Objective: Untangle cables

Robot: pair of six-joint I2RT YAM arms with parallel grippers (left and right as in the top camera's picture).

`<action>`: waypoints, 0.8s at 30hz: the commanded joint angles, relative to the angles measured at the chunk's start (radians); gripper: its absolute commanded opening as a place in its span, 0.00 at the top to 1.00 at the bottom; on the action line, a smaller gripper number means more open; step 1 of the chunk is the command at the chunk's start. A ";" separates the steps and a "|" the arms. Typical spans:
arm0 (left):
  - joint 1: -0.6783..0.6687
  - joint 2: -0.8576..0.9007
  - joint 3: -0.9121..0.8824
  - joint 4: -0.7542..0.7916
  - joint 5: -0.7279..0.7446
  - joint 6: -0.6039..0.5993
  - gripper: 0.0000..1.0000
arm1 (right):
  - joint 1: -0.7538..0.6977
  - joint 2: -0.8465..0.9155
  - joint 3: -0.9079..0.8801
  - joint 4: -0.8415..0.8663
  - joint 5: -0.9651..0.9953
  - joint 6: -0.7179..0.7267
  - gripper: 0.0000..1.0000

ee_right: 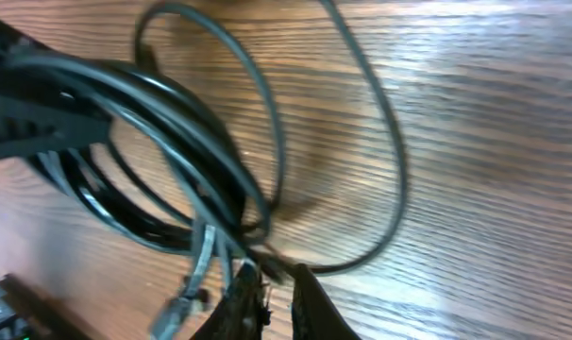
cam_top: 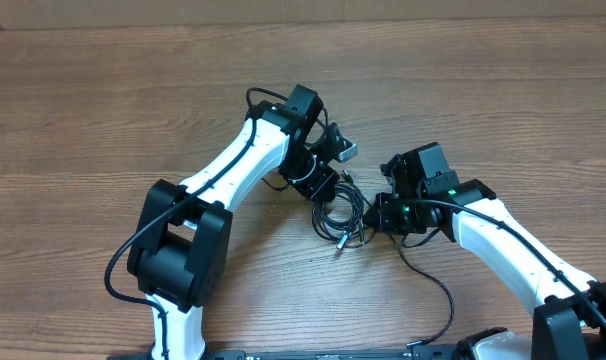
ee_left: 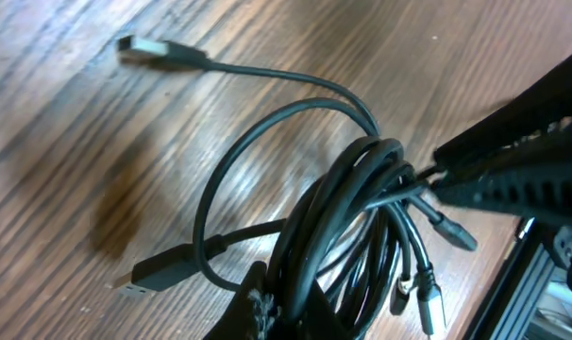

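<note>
Cables (cam_top: 341,215), thin, black and bendy with small plugs on their ends, are held up in a tangled bunch above the brown wooden bench (cam_top: 103,110). In the overhead view the bunch sits a little right of the middle of the frame, between the two white and black robot arms.

The left pincer (cam_top: 328,195) reaches in from the upper left of the bunch. In the left wrist view it shows at the bottom edge (ee_left: 277,316), and it is pinched tight on a thin cord where many loops run together.

The right pincer (cam_top: 373,215) is at the right side of the bunch. In the left wrist view it comes in from the right edge (ee_left: 446,179) and nips one thin cord. In the right wrist view the right pincer (ee_right: 275,297) is at the bottom, very narrow, with a cord caught between its tips.

One flat silver plug (ee_left: 140,47) hangs above the bench at the upper left of the left wrist view. A black plug (ee_left: 154,274) hangs at the lower left. A few small plugs (ee_left: 432,307) hang near the lower right.
</note>
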 commanded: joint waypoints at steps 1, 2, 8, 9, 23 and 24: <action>0.004 -0.029 0.026 0.002 -0.011 -0.023 0.96 | 0.000 0.000 0.002 0.001 0.050 -0.012 0.91; 0.004 -0.029 0.026 0.001 -0.010 -0.024 0.96 | 0.000 0.000 0.002 0.002 0.050 -0.012 0.91; 0.006 -0.029 0.026 0.001 -0.010 -0.026 0.96 | 0.000 0.000 0.002 0.003 0.048 -0.012 0.90; 0.006 -0.029 0.026 0.001 -0.010 -0.026 0.96 | 0.000 0.000 0.002 0.004 0.045 -0.012 0.84; 0.006 -0.029 0.026 0.002 -0.010 -0.026 0.96 | 0.000 0.000 0.002 0.027 -0.008 -0.013 0.70; 0.005 -0.029 0.026 0.002 -0.005 -0.026 0.96 | 0.000 0.000 0.002 0.029 -0.008 -0.013 0.70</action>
